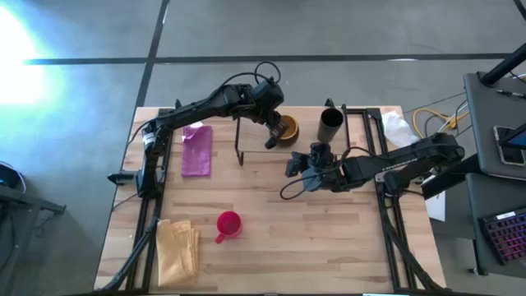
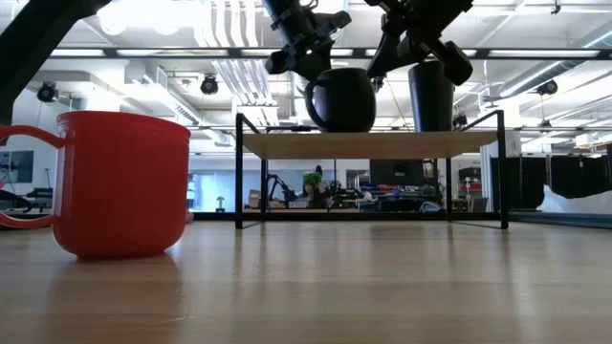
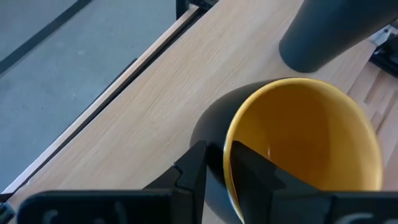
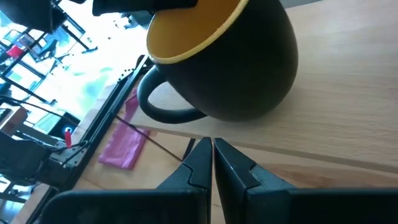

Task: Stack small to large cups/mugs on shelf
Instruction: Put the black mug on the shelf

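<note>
The dark mug with the orange-yellow inside stands by its base on the low light-wood shelf, its handle toward the table's left. The taller black cup stands on the same board to its right. The red mug sits on the tabletop toward the near edge, close in the low view. My left gripper is at the dark mug's rim. My right gripper is shut and hovers just off the shelf's near edge, touching nothing. My left gripper holds the dark mug by its rim on the near-left side, one finger inside the cup and one outside against the dark wall. The fingers come from above, slanting down from the table's left. The mug stands upright on the shelf.
A purple cloth lies left of the shelf and a yellow cloth near the table's near-left corner. White crumpled material and cables sit at the far right. Bare wood lies between the red mug and my right arm.
</note>
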`<action>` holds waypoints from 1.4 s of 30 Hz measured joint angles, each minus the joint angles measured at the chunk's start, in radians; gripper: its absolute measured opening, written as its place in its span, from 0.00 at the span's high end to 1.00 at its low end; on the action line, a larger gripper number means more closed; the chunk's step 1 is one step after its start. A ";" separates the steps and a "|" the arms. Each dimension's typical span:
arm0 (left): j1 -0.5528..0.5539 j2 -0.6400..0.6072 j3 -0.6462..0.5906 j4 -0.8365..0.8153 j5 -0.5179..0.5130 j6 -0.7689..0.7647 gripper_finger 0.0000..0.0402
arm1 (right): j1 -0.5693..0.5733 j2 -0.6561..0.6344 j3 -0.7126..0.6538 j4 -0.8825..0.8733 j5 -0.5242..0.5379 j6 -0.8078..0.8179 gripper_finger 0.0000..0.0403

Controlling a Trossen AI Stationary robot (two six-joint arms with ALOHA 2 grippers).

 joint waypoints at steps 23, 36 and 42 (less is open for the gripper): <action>0.008 -0.060 0.006 -0.061 -0.090 0.036 0.86 | 0.001 -0.011 0.001 -0.009 -0.007 -0.043 0.98; -0.023 -0.104 -0.106 -0.125 -0.030 0.054 0.86 | 0.044 -0.091 0.001 -0.081 0.042 -0.042 0.98; -0.047 -0.102 -0.201 -0.084 -0.024 0.051 0.86 | 0.081 -0.176 0.001 -0.115 0.081 -0.034 0.98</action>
